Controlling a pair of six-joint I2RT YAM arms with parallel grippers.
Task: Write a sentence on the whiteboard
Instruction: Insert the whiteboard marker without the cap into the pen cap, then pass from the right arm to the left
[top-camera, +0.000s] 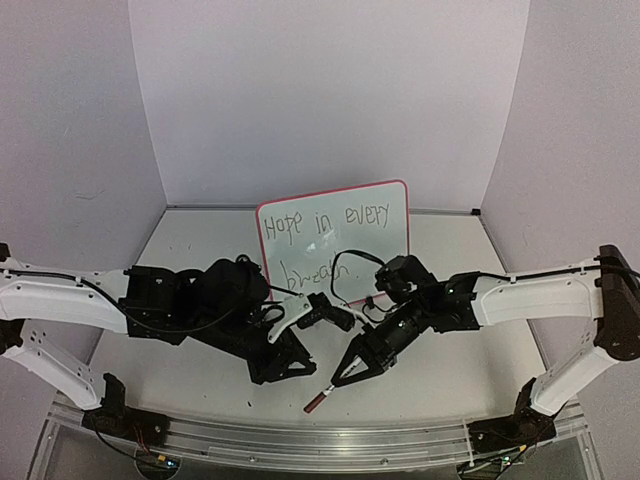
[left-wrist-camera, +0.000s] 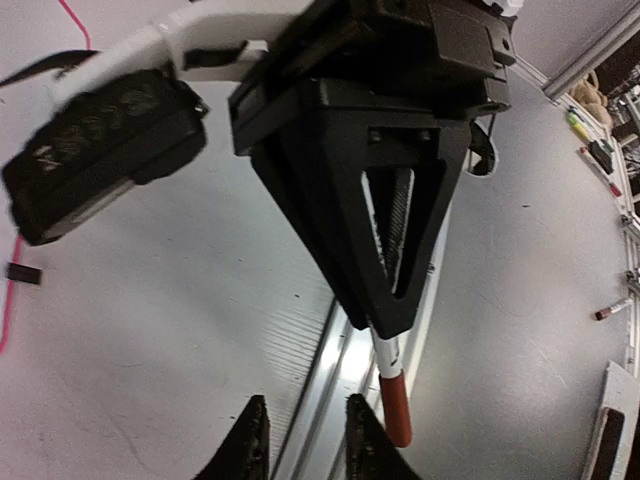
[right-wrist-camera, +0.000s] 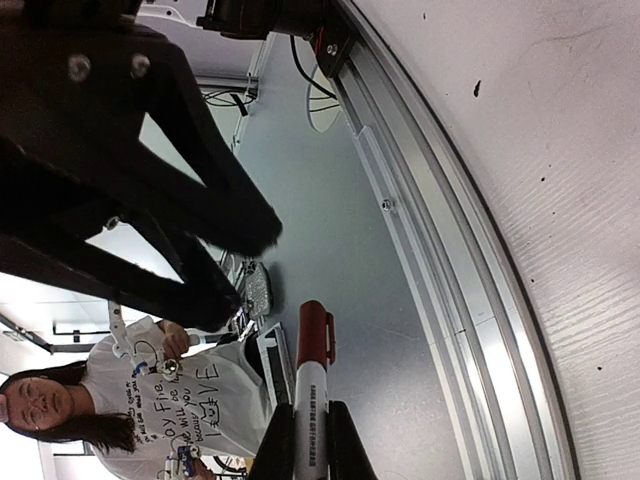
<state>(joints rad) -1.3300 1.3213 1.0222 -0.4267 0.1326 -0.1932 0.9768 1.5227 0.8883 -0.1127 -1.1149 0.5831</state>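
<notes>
Top view: whiteboard (top-camera: 395, 240) upright toward the tabletop's far edge, centre, sentence (top-camera: 325, 222) complete. Right gripper (top-camera: 345, 372) clamped on marker (top-camera: 318, 398) by the near edge. Left wrist: left gripper (left-wrist-camera: 308, 430) slightly parted, empty. Right wrist: barrel pinched, red end free. A careless release may roll it off that edge.

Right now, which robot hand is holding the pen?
The right hand: it pinches the red-capped marker, tip pointing down at the table's near edge. The left hand is open and empty.
</notes>
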